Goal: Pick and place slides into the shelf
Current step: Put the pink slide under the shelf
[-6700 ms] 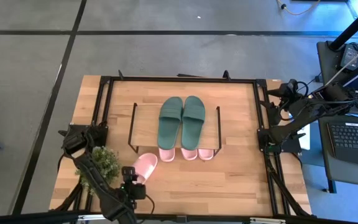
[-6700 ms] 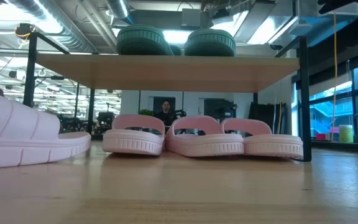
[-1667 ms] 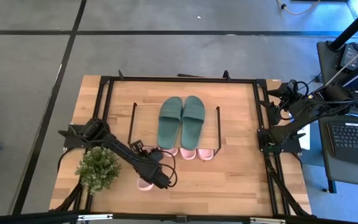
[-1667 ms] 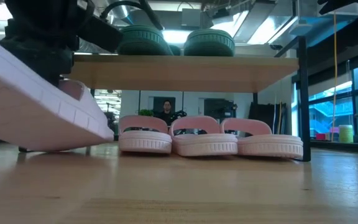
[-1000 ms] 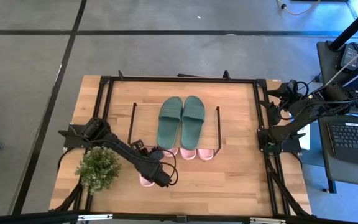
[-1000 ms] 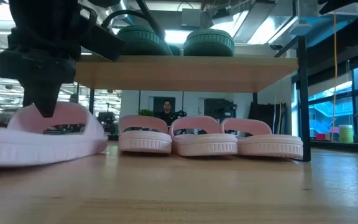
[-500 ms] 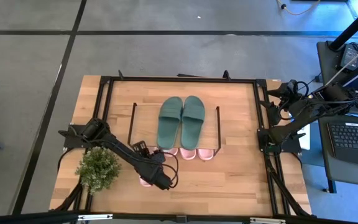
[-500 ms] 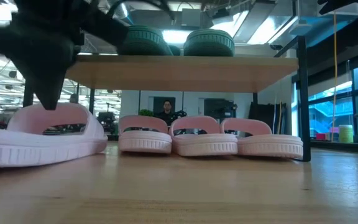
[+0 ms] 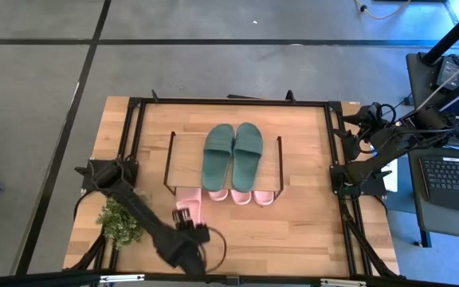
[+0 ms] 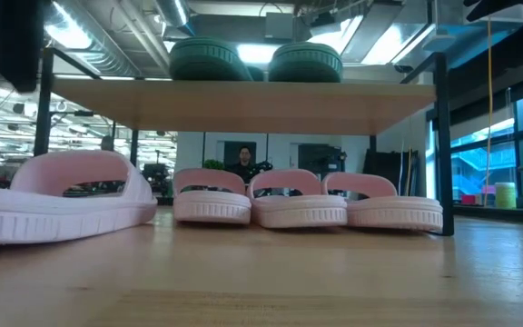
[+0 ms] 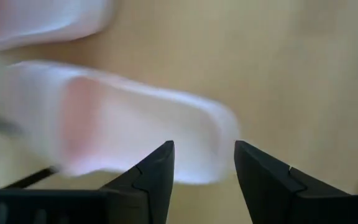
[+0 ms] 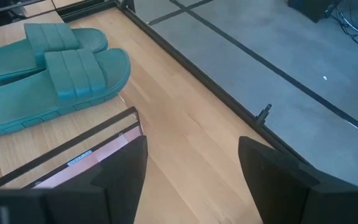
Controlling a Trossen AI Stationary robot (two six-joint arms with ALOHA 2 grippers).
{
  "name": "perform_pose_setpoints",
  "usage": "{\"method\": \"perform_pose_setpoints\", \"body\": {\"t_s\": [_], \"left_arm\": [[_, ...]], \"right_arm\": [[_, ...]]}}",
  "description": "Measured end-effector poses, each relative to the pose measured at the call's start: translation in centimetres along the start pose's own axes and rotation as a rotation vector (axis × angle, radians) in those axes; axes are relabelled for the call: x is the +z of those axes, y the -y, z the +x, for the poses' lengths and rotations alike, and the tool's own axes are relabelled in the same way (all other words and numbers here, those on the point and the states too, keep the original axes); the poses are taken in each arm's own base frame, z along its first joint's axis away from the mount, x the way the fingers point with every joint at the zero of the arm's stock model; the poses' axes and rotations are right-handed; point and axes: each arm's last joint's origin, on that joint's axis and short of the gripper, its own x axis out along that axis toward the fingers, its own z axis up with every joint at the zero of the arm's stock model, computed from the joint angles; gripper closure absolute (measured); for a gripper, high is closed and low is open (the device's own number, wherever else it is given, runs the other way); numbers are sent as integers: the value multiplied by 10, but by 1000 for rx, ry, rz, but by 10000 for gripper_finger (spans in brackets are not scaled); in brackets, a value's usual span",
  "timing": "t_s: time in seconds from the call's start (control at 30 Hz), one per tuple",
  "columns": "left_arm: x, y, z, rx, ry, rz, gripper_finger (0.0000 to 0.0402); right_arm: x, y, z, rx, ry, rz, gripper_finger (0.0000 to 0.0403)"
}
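The fourth light pink foam slide (image 9: 190, 203) lies flat on the wooden table (image 9: 293, 231), its toe at the low plank-topped wire shelf (image 9: 183, 153), apart from the open, empty left gripper (image 11: 202, 163); a careless nudge could skew it against the pink slides (image 10: 302, 200) already underneath; the low view shows that row, mostly hidden from above; the right gripper (image 12: 191, 163) waits open at the table's right edge.

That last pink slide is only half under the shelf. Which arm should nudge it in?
Probably the left. The left gripper hangs open just in front of the fourth pink slide; the right gripper is parked at the table's far right edge, beyond the shelf.
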Motion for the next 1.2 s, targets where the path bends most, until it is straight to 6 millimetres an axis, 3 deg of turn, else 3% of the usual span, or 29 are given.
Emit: {"method": "perform_pose_setpoints", "body": {"t_s": [0.23, 0.5, 0.7, 0.83, 1.2], "left_arm": [[-10, 37, -8, -222, 119, -20, 243], [-18, 55, 31, -139, 39, 13, 243], [-27, 52, 36, -91, -70, -51, 243], [-32, 52, 38, -56, -47, -55, 243], [-45, 33, 69, 62, -148, -63, 243]], "right_arm": [[0, 0, 0, 0, 0, 2, 150], [1, -4, 2, -8, -8, 11, 150], [2, -11, 6, -21, -20, -8, 150], [3, -15, 8, -30, -28, -20, 150], [4, -20, 10, -38, -35, -31, 150]]}}
